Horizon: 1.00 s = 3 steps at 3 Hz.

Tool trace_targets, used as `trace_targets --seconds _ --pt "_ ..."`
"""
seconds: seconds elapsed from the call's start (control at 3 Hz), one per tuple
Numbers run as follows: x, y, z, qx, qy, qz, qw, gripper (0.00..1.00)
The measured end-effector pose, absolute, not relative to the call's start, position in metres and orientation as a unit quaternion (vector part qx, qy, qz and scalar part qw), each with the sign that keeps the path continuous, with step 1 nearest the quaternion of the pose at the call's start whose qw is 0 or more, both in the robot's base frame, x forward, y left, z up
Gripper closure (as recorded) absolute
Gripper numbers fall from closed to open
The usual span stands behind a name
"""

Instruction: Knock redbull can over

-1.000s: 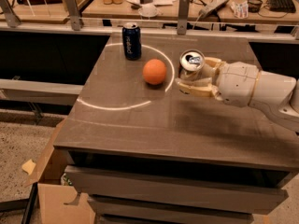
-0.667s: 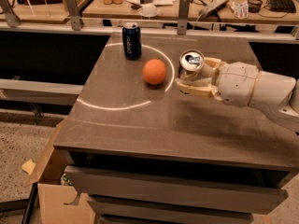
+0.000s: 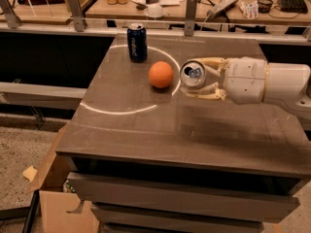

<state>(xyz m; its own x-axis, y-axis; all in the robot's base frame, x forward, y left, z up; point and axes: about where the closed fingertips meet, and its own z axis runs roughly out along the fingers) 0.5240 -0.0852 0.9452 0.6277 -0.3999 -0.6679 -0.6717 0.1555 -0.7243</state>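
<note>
Right of the middle of the frame, held above the grey table (image 3: pixel 146 130): redbull can (image 3: pixel 194 74), shiny top tipped toward the camera, pinched between the two pale fingers (image 3: pixel 210 61) of the gripper (image 3: pixel 186 77), reaching in from the right edge. Just left of it, close by: an orange (image 3: pixel 161 74). Farther up and left, well apart, near the table's back edge: a dark blue can (image 3: pixel 137 42), standing upright. Lots of bare table in front, down to the near edge. Bottom left, on the floor: a cardboard box (image 3: pixel 53 208).
</note>
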Motion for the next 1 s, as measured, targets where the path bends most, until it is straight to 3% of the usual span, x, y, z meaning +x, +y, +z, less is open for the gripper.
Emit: trace_targets --seconds 1.0 --pt "0.5156 -0.0791 0.9438 -0.725 0.345 0.049 0.595 1.0"
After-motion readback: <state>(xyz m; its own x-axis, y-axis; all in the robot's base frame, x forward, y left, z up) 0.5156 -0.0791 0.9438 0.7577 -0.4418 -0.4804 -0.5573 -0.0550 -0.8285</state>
